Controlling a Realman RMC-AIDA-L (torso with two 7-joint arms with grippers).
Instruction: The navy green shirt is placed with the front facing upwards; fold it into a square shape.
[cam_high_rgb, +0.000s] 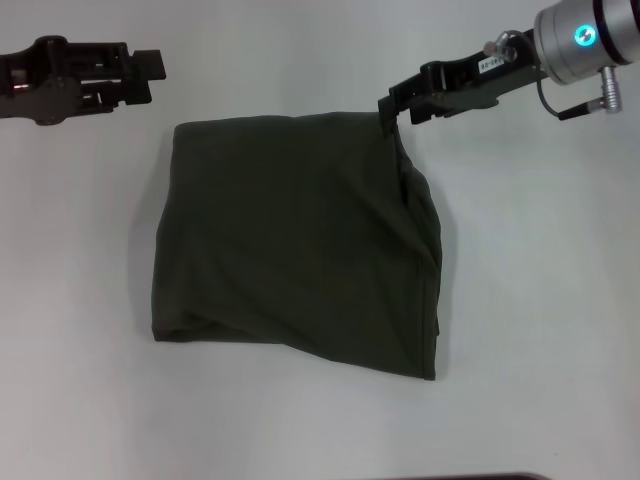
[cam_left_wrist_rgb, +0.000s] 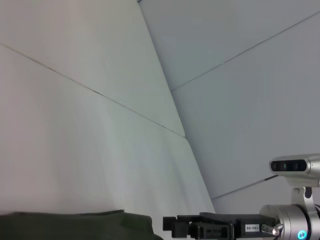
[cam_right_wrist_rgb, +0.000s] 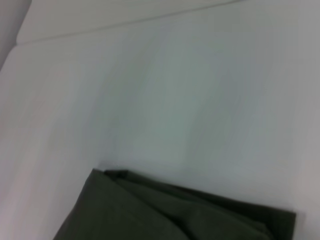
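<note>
Navy green shirt (cam_high_rgb: 300, 245) folded to rough square on white worktop (cam_high_rgb: 540, 300), lying between both grippers; lower edge uneven, layered folds on right-arm side. Right gripper (cam_high_rgb: 392, 112) at shirt's far corner, tips above cloth, not yet touching it. Left gripper (cam_high_rgb: 150, 65) held apart beyond opposite far corner, seen side-on, jaw state cannot tell.

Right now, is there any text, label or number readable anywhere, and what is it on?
Small white label on the right gripper body: too small to read in head view.
Same label in left wrist view: roughly "140-05", uncertain.
The navy green shirt: folded, no lettering showing.
</note>
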